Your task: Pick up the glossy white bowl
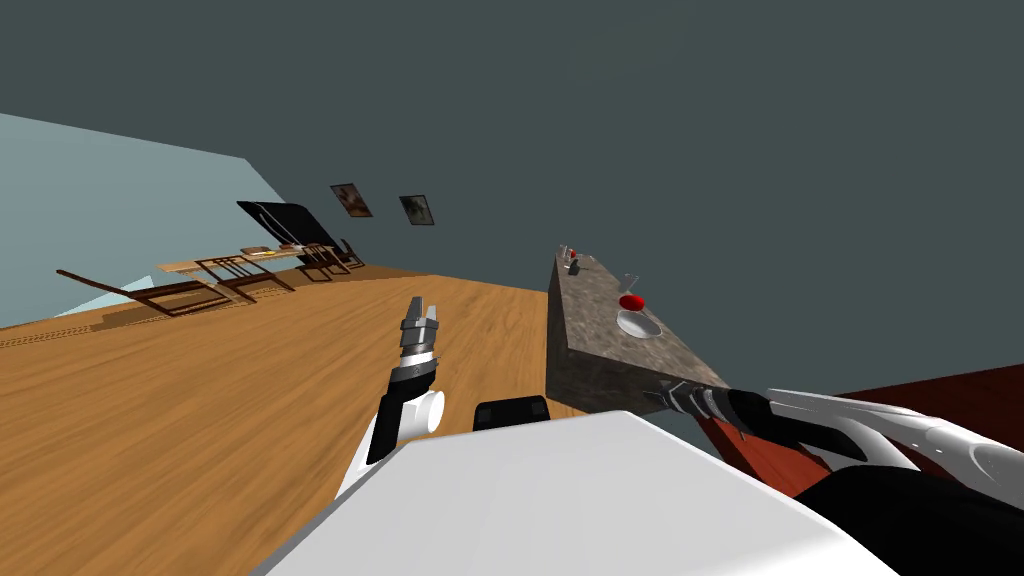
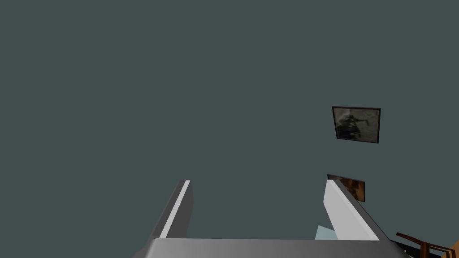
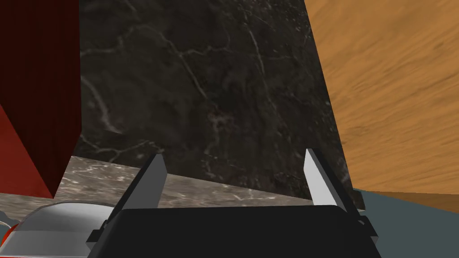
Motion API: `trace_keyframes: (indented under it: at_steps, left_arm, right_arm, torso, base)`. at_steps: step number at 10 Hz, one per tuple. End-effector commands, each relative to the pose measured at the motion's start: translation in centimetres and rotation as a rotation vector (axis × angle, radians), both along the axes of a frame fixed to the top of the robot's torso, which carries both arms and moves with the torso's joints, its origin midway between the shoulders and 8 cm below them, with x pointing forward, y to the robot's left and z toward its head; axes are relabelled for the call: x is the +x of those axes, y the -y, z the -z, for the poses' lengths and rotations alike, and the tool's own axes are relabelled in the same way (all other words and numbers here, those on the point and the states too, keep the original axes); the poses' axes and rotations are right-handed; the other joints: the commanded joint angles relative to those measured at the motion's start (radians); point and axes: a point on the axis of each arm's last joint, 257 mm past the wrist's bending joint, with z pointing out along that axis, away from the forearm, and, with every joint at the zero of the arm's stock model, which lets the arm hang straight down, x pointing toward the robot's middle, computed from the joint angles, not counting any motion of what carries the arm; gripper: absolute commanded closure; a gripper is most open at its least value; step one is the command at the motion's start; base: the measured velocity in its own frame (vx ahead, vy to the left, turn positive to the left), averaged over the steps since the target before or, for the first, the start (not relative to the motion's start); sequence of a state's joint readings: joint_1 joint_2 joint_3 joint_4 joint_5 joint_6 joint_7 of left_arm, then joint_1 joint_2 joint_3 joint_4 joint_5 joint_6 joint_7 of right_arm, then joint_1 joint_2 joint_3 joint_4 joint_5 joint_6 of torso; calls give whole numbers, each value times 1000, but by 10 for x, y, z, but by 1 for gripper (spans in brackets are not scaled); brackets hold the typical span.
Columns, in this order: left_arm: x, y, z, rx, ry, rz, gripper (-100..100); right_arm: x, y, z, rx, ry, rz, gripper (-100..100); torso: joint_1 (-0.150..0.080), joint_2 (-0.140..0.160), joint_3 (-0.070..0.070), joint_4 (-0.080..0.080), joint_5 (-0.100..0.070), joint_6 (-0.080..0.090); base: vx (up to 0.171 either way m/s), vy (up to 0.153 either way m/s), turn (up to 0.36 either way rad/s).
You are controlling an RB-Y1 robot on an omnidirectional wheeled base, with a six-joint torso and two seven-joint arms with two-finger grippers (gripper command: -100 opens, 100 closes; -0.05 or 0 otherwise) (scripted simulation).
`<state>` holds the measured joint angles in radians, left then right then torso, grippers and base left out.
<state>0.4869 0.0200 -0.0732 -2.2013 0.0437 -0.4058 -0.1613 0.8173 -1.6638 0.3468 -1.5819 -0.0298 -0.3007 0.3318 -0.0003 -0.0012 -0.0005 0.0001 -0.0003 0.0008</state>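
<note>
On the grey marbled stone counter (image 1: 600, 300), the glossy white round bowl (image 1: 640, 323) sits ungripped, just beside a red object (image 1: 631, 302). Your right gripper (image 3: 234, 154), fingers apart, hangs short of it. The left gripper (image 2: 259, 181) is idle, fingers apart. 3 steps are left: reach the bowl, clamp and lift.

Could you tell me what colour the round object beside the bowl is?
It's red; the round object shows best in the head view.

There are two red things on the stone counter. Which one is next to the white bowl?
The nearer red thing, right beside the white bowl. The other red thing sits at the far end of the counter.
</note>
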Motion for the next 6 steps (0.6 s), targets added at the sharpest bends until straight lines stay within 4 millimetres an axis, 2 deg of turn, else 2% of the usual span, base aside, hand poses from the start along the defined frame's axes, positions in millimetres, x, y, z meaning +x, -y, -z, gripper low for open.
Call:
trace_keyframes:
  at_steps: [1, 2, 3, 5, 6]
  left_arm:
    - [0, 0, 0, 0, 0, 0, 0]
    - [0, 0, 0, 0, 0, 0, 0]
    - [0, 0, 0, 0, 0, 0, 0]
    - [0, 0, 0, 0, 0, 0, 0]
    - [0, 0, 0, 0, 0, 0, 0]
  right_arm:
    - [0, 6, 1, -14, -6, -7, -100]
    - [-1, 29, -9, -69, -28, -30, -100]
    - [-1, 29, -9, -69, -28, -30, -100]
    - [-2, 64, -28, -154, -64, -62, -100]
    - [1, 66, -31, -165, -67, -72, -100]
  torso:
    - [0, 0, 0, 0, 0, 0]
    - [0, 1, 0, 0, 0, 0]
    - [0, 1, 0, 0, 0, -1]
    - [0, 0, 0, 0, 0, -1]
    - [-1, -1, -1, 0, 0, -1]
  base:
    - [3, -4, -14]
    - [4, -2, 148]
    - [4, -9, 81]
    - [14, -15, 186]
    - [15, -29, 83]
